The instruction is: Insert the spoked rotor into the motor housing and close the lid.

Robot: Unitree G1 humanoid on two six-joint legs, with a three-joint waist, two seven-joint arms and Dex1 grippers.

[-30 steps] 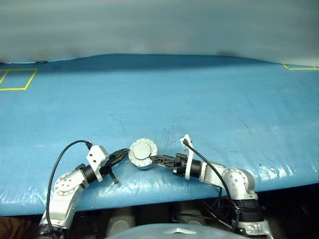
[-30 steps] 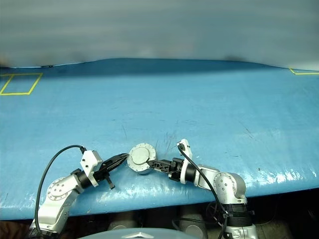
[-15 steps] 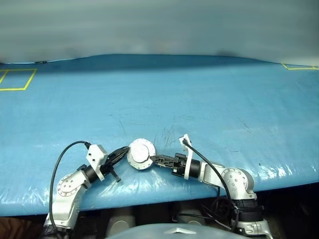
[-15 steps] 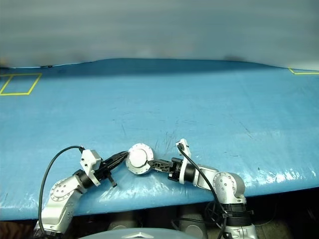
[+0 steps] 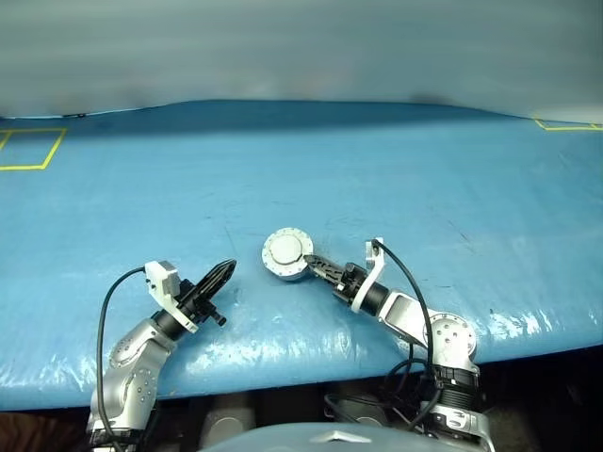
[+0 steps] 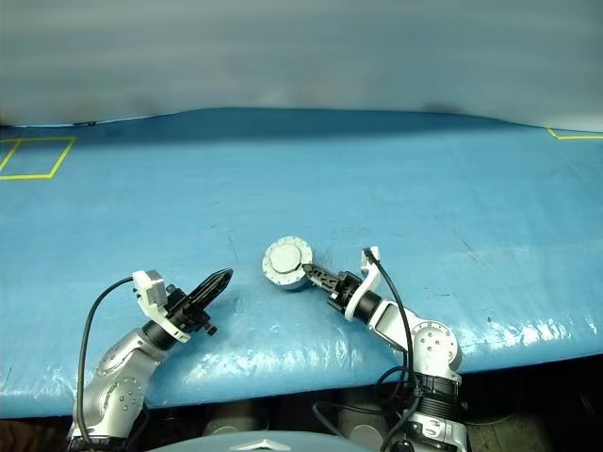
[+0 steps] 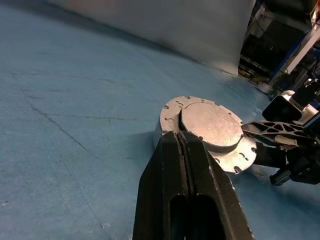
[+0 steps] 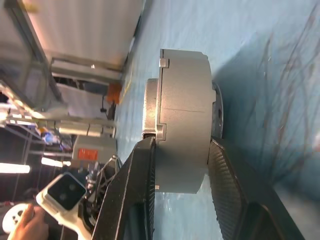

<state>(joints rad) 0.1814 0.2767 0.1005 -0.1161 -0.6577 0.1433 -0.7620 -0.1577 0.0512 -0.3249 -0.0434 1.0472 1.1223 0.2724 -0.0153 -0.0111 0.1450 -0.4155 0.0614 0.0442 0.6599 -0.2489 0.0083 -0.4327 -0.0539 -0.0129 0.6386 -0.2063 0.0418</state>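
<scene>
You see the round silver metal motor housing on the blue bench, with the plain grey lid on top. Your right gripper holds it by the edge. Your left gripper is pressed together, near it but apart.
</scene>
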